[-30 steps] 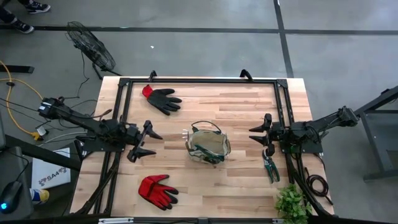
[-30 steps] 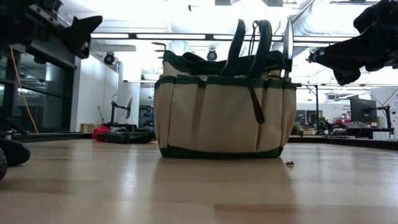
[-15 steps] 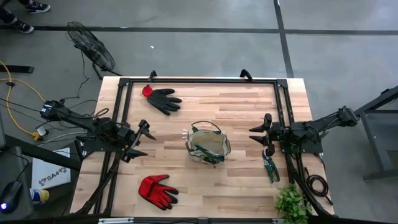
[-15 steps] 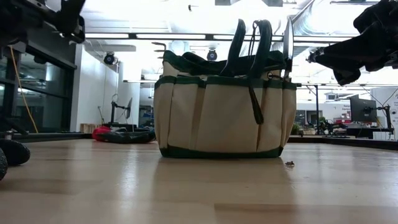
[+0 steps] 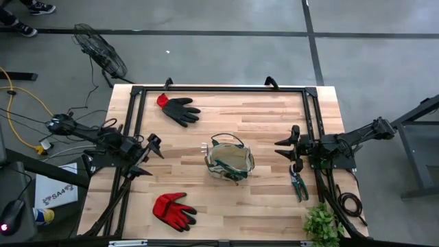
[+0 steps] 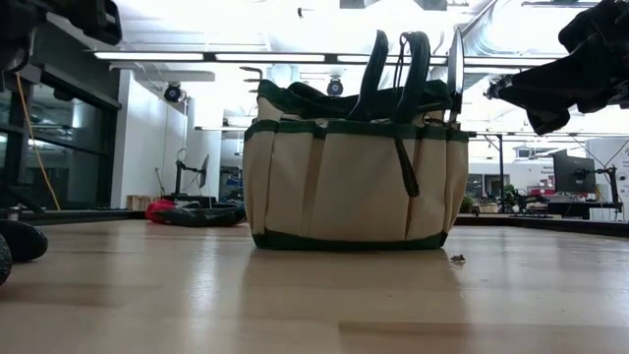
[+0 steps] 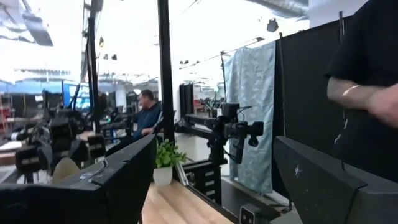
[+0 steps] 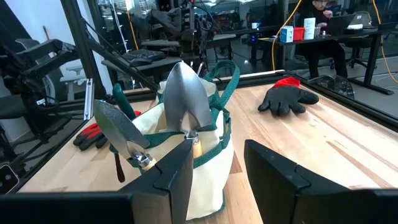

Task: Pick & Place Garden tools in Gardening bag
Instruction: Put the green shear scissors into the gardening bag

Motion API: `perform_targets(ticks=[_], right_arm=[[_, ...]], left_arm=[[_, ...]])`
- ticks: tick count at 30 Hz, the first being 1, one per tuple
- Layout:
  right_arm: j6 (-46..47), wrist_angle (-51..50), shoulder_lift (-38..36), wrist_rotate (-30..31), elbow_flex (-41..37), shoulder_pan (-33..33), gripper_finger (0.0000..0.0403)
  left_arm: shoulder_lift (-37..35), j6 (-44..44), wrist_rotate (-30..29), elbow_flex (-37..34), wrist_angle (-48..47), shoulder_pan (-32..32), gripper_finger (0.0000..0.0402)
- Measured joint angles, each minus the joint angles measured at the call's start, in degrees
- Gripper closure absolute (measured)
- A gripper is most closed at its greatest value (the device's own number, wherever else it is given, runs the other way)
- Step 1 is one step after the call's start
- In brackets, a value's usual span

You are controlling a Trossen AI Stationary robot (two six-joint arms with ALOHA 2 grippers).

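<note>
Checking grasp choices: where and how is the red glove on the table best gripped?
Judging from above, grip the red glove at its broad palm, coming straight down. It lies flat, fingers splayed to the right, clear of other items; the open left gripper is nearest.

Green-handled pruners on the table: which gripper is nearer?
Right. The right gripper sits just beside the pruners near the table's right edge; the left gripper is across the table, beyond the bag.

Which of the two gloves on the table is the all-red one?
The red glove at the table's near edge, on the left arm's side. The other glove, at the far edge, is mostly black with a red cuff.
</note>
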Motion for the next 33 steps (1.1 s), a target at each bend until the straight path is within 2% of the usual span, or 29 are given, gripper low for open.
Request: perform_targets(ticks=[10, 26, 33], right_arm=[[0.0, 0.0, 0.0, 0.0, 0.0, 0.0, 0.0266], [0.0, 0.0, 0.0, 0.0, 0.0, 0.0, 0.0266], [-5.9, 0.1, 0.0, 1.0, 0.0, 0.0, 0.0266]], left_arm=[[-3.4, 1.6, -0.4, 0.0, -0.2, 0.0, 0.0082], [-3.4, 1.6, -0.5, 0.0, -5.4, 0.0, 0.0082], [-3.5, 1.6, -0.6, 0.0, -8.4, 0.0, 0.0082]])
